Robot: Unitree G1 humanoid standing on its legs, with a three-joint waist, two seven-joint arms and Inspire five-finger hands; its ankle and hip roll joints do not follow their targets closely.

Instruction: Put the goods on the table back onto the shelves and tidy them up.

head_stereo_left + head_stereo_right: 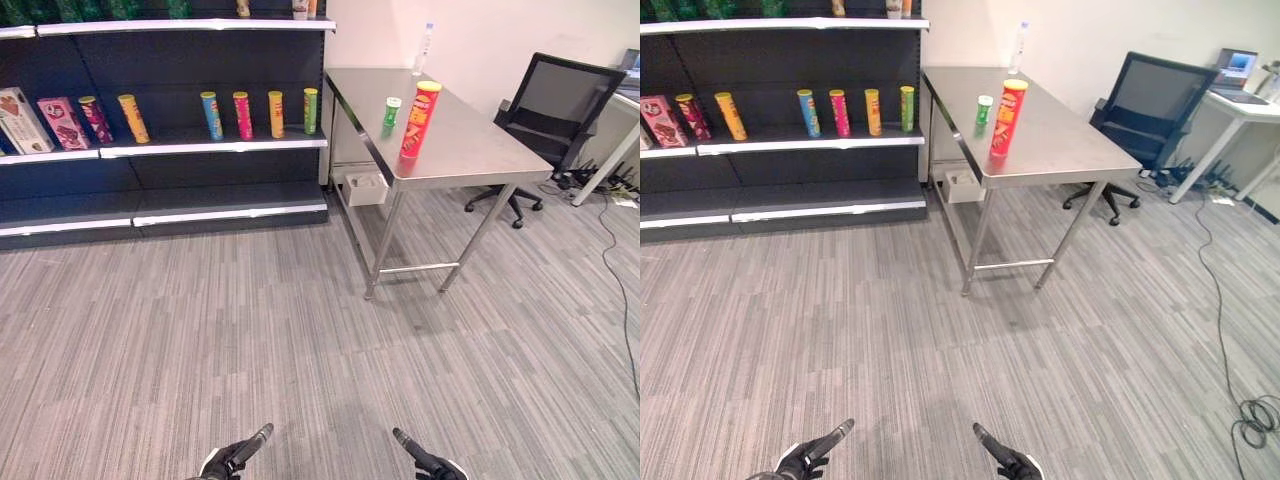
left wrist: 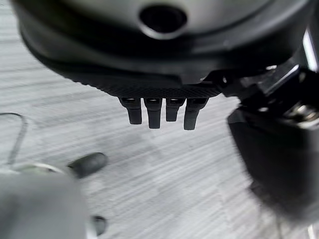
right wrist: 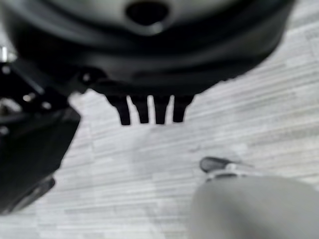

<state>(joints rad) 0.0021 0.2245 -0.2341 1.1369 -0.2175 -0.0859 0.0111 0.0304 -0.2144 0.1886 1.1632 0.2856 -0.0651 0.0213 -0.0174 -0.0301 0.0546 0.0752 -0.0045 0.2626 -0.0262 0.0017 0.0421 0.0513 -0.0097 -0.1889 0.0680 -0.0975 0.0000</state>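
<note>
A tall red can with a yellow lid stands on the steel table near its front edge. A shorter green can stands just behind it to the left. Several coloured cans line the middle shelf of the dark shelving. Far from both, my left hand and right hand hang low over the carpet at the near edge, fingers straight and holding nothing.
Pink and white boxes sit at the left of the middle shelf. A clear bottle stands at the table's far end. A black office chair is right of the table. Grey carpet lies open between me and the shelving.
</note>
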